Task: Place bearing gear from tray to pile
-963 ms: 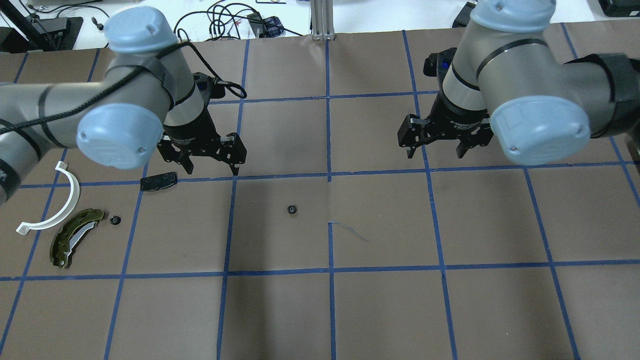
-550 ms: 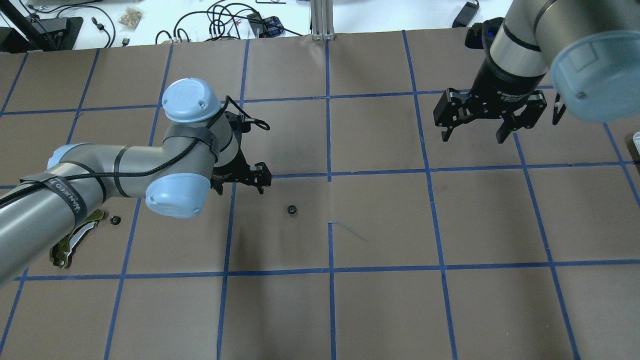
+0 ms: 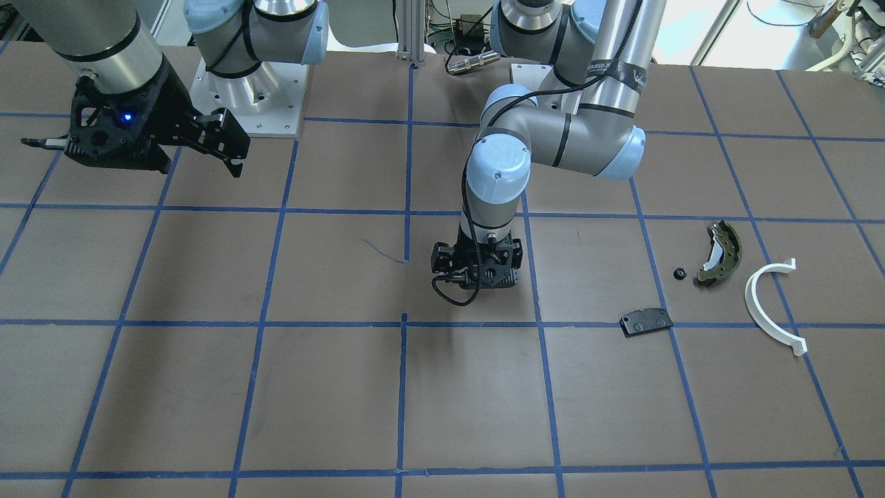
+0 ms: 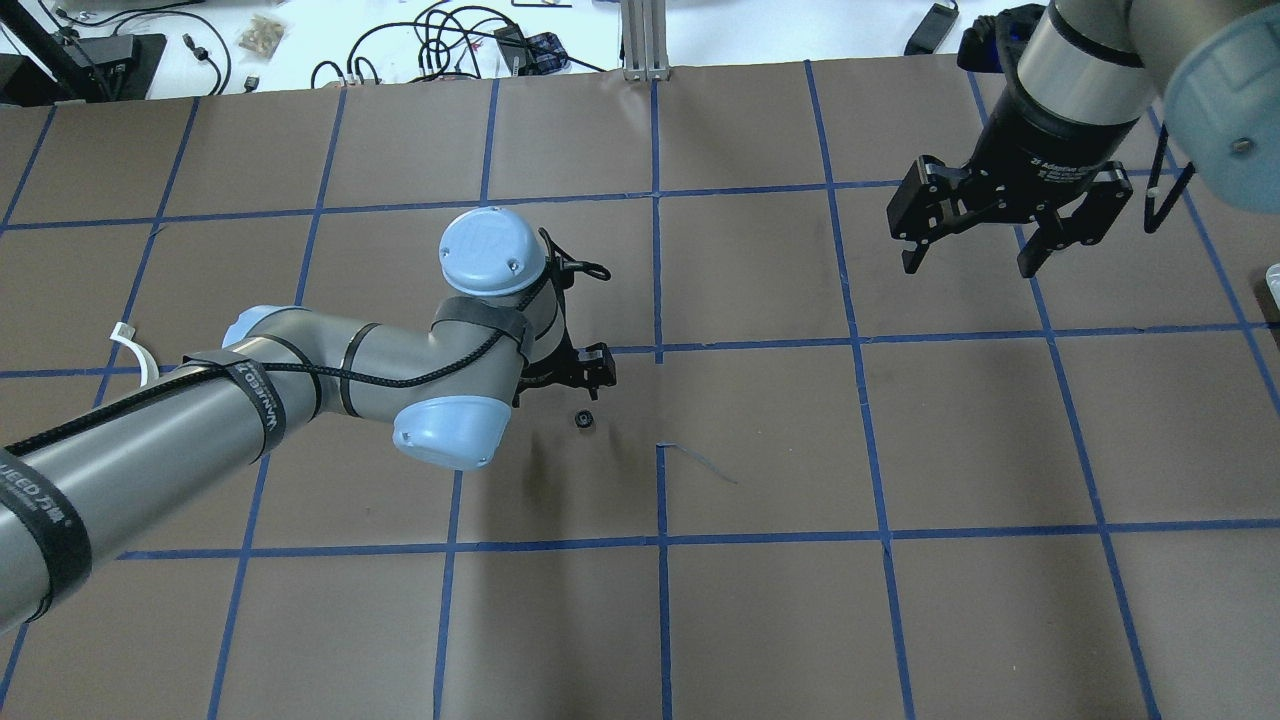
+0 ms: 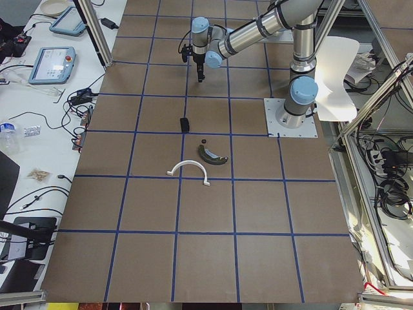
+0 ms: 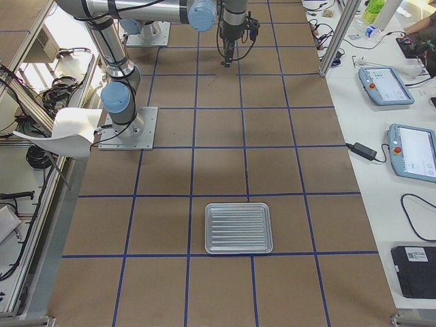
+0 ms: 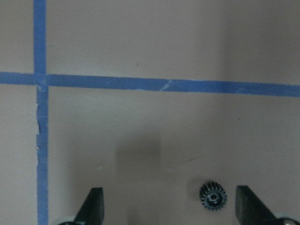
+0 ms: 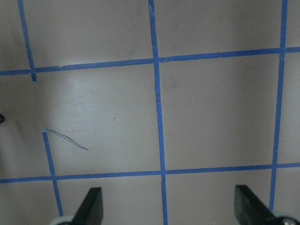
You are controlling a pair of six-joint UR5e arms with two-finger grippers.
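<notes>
Parts of the pile lie well out on the left gripper's [image 7: 171,207] outer side: a white half-ring [image 3: 767,304], a green brake shoe [image 3: 720,250] with a second small gear [image 3: 679,273] just beside it, and a black plate [image 3: 646,321] a little nearer the gripper. They are loosely scattered on the bench [image 4: 800,600], apart from one another, so a drop anywhere among them should count.

The left gripper hangs low over the bench, pointing straight down, jaws wide apart and holding nothing. That pose suits a pinch from above. The gear [image 7: 213,196] lies flat on the bench, not on the tray [image 6: 238,228], which sits far beyond the right gripper [image 4: 970,265]. In the wrist view the gear is between the fingertips [image 7: 93,206] but well off centre, close to one and far from the other. Closing like this would likely shove the gear sideways before it is pinched, so a small sideways correction looks wise.

The right gripper is raised, jaws spread and carrying nothing, well away from the gear, probably parked to leave the left arm room.
</notes>
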